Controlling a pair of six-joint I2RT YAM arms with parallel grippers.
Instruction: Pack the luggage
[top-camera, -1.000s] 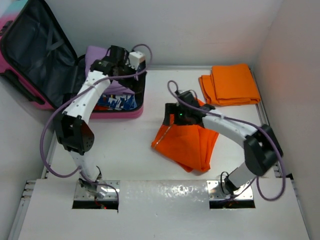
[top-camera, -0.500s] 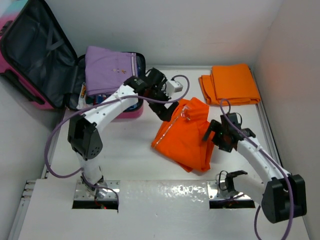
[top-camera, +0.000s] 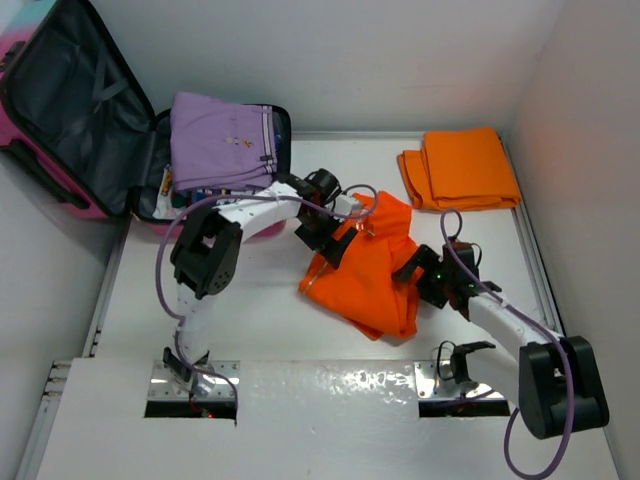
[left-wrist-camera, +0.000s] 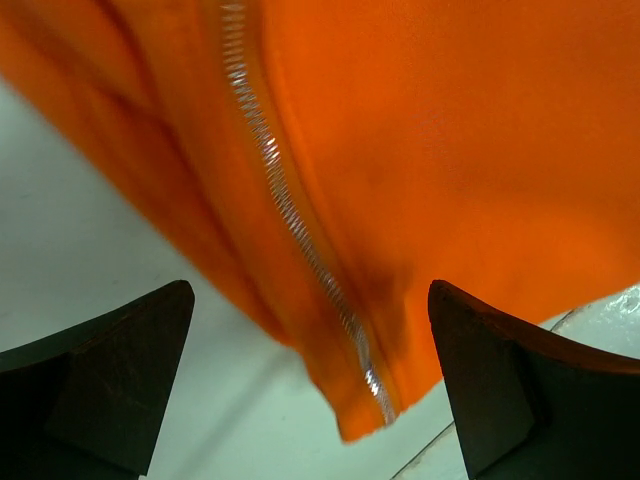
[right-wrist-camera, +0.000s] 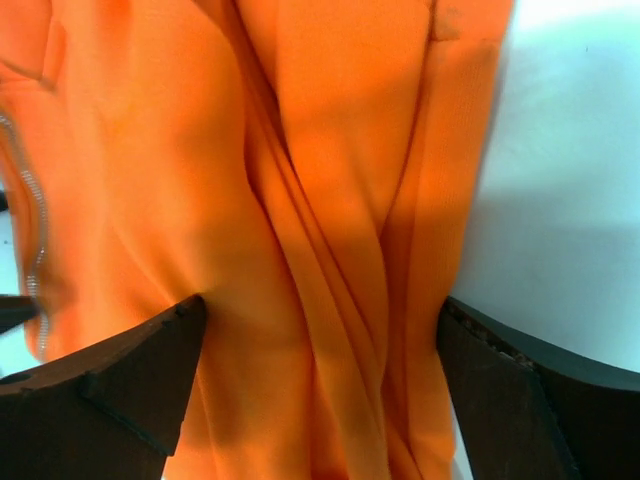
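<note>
a crumpled orange fabric garment (top-camera: 375, 275) with a silver metal zipper (left-wrist-camera: 290, 210) lies on the white desk (top-camera: 250, 300) and serves as the reference for everything else here.

the luggage (top-camera: 85, 110), a small hard-shell suitcase with a pink ribbed shell and dark grey fabric lining, sits well apart from the orange garment, up and to its left in the top view. it is open, with its lid leaning back at the far-left corner. a folded lilac cloth garment (top-camera: 220, 140) rests on top of its lower half, on the side nearer the orange garment.

a neat stack of folded orange cloth (top-camera: 460, 168) lies beyond the orange garment, up and to its right, apart from it.

the left pincer (top-camera: 325, 235) is at the orange garment's upper-left edge. in its wrist view the left pincer (left-wrist-camera: 310, 350) is spread wide, with the garment's zippered hem hanging in the gap between the dark fingers (left-wrist-camera: 110, 370) and neither one pressing on it.

the right pincer (top-camera: 422, 275) is at the orange garment's right edge. its wrist view shows the right pincer (right-wrist-camera: 320, 340) spread wide too, straddling the garment's long folds. one finger is over the cloth and the other over the bare desk just beside the garment's edge. the zipper shows at the far left of that view.
</note>
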